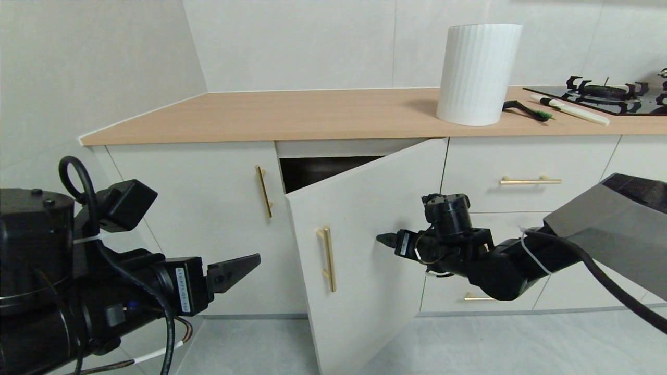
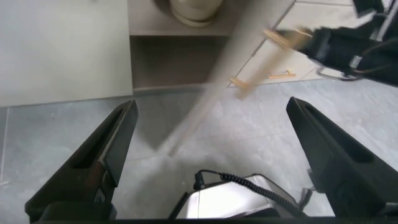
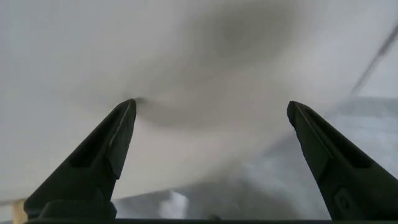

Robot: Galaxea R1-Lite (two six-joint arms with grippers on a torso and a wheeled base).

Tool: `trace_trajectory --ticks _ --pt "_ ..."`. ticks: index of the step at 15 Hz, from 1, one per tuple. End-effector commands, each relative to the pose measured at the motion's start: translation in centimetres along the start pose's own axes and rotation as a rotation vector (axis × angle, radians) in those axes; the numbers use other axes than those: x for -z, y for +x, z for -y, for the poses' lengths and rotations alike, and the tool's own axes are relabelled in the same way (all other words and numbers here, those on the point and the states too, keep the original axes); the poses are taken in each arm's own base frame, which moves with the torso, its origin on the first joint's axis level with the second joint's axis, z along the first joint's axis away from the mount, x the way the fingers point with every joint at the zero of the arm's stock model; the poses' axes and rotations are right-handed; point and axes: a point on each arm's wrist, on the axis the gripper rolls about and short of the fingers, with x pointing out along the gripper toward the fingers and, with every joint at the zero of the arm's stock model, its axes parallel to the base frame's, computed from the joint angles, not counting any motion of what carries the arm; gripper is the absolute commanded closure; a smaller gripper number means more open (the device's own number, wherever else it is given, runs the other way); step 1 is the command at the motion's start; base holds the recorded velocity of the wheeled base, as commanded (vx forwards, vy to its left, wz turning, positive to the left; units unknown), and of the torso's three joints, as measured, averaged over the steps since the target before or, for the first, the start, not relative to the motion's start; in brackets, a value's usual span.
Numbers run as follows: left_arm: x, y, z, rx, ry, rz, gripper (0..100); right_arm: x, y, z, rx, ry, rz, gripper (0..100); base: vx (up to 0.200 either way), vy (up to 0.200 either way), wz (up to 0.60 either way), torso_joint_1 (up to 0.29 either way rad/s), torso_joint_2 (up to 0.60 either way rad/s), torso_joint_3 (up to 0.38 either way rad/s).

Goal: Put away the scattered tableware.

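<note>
Countertop utensils (image 1: 573, 111) well above right gripper (image 1: 384, 239)

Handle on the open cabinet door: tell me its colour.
The handle is gold, a slim vertical bar; the head view shows it best.

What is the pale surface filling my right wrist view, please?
Observer: It is the cupboard door, half open; the open right claw is close to its outer face, on the hinge side of the gold handle.
Operator: Is anything inside the cupboard?
Observer: The left wrist view shows a pale round dish on a shelf.
Operator: Where is the left claw?
Observer: The left claw is open and empty, low before the neighbouring shut door.
</note>
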Motion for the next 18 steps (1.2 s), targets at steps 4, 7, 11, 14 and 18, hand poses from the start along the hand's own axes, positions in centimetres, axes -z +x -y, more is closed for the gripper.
trace_trajectory --ticks 4,7,11,14,18 --pt "0.0 0.0 0.0 0.000 -0.001 0.001 0 0.4 3.8 0.0 0.013 0.138 0.056 0 0.000 0.000 0.00 0.000 0.00 0.000" --pt "0.0 0.0 0.0 0.000 -0.001 0.001 0 0.0 5.4 0.4 0.032 0.187 0.098 0 0.000 0.000 0.00 0.000 0.00 0.000" --pt "0.0 0.0 0.0 -0.001 -0.001 -0.002 0 -1.4 6.7 1.8 0.064 0.242 0.163 0 0.000 0.000 0.00 0.000 0.00 0.000" --pt "0.0 0.0 0.0 0.000 -0.001 -0.001 0 -2.2 7.4 2.5 0.081 0.273 0.205 0 0.000 0.000 0.00 0.000 0.00 0.000" --pt "0.0 0.0 0.0 -0.001 -0.003 -0.002 0 -2.4 9.3 3.6 0.162 0.281 0.260 0 0.000 0.000 0.00 0.000 0.00 0.000"
